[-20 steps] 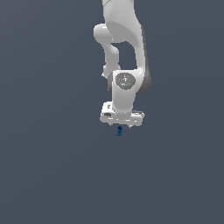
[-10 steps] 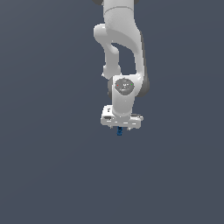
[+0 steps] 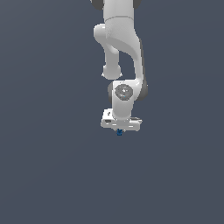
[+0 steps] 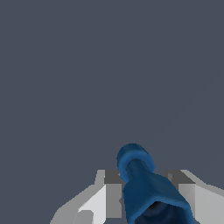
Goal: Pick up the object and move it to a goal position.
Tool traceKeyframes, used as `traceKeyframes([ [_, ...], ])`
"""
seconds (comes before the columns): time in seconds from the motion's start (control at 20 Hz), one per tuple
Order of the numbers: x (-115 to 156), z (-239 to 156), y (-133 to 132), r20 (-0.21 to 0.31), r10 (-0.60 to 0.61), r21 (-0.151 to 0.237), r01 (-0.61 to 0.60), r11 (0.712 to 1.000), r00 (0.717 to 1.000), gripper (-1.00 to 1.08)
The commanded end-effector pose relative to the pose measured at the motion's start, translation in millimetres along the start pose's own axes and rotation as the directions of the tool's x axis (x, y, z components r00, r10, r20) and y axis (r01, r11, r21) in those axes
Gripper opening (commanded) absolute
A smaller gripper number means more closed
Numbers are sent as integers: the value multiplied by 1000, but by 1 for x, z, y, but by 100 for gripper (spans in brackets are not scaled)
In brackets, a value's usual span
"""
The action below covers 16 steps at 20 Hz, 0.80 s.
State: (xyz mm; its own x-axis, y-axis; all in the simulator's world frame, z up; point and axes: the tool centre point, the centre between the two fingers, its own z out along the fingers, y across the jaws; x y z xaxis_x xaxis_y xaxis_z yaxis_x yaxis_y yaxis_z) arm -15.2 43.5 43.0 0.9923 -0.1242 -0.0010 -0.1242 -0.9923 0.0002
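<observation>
The object (image 3: 119,131) is a tiny dark blue item poking out just below my white gripper (image 3: 119,130) in the exterior view. In the wrist view it shows as a blue piece with a round knob at its end (image 4: 142,181), held between the grey fingers (image 4: 99,199). My gripper is shut on it and it still rests on the flat grey ground. The white arm rises behind it toward the top of the exterior view. No goal marker shows.
Plain dark grey ground (image 3: 52,175) fills both views. No other objects, containers or edges are in view.
My gripper has come down slightly over the blue object. It has just closed on the object.
</observation>
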Motion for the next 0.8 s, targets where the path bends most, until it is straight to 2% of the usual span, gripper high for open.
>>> traceKeyframes([
  [0.0,0,0,0,-1,0,0,0,1000,1000,-100],
  [0.5,1,-1,-1,-1,0,0,0,1000,1000,-100],
  [0.75,4,-13,-10,-1,0,0,0,1000,1000,-100],
])
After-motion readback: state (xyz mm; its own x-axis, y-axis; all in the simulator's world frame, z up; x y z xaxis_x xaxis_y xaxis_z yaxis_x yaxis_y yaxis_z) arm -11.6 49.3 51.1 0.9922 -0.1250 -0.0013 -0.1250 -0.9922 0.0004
